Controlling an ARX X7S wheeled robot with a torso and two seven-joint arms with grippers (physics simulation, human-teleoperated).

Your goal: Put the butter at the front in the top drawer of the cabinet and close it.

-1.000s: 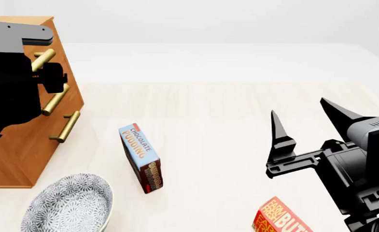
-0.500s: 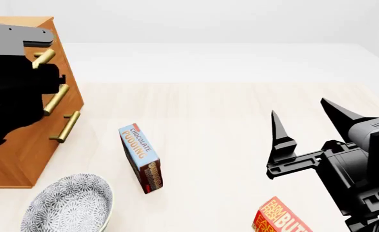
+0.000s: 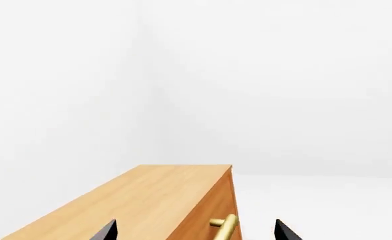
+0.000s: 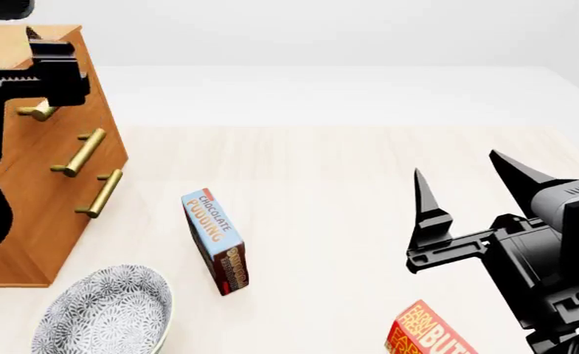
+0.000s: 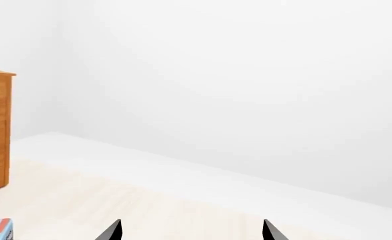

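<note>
Pale tabletop [image 4: 348, 169]: butter [image 4: 429, 333] (partly cropped) lies just below gaping, seemingly empty right pincer [image 4: 466, 184].

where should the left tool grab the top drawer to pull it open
Grip the top drawer's brass bar handle, coming straight at the cabinet front. The bar stands off the wood on posts, so open fingers can close across it from either side. In the left wrist view the left tool is open with the handle between its tips.
</note>
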